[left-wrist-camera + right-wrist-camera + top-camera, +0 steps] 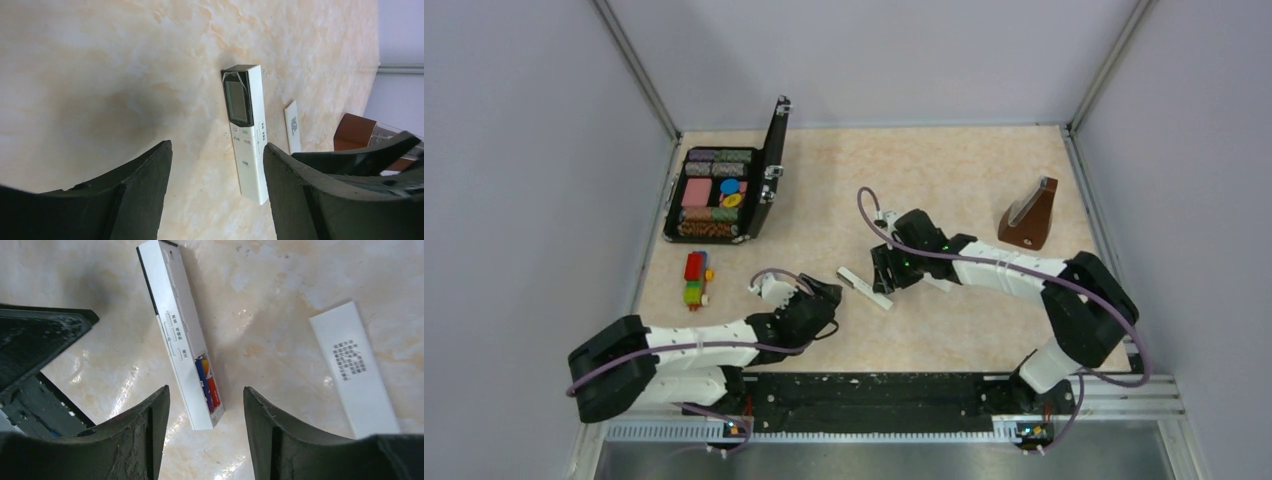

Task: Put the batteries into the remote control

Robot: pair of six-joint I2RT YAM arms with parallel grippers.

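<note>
1 remote control (180, 335) | 2 batteries (207, 382) in its bay | 1 loose cover (355, 367) | left tool (217, 150) apart, empty | right tool (206, 390) apart, empty

The left arm (694, 345) and the right arm (1014, 278) are both wearing smooth white shells over their long links, with bulky black housings capping the joints. A purple cable (772, 271) is looping free of each arm near the wrist and running back along the white shell. A small green light (945, 247) is glowing on the right arm's black wrist block. The left claw (217, 150) and the right claw (206, 392) are showing thick, matte black fingers (145, 435) with curved inner faces; the right claw's are looking scuffed with pale scratches.
</note>
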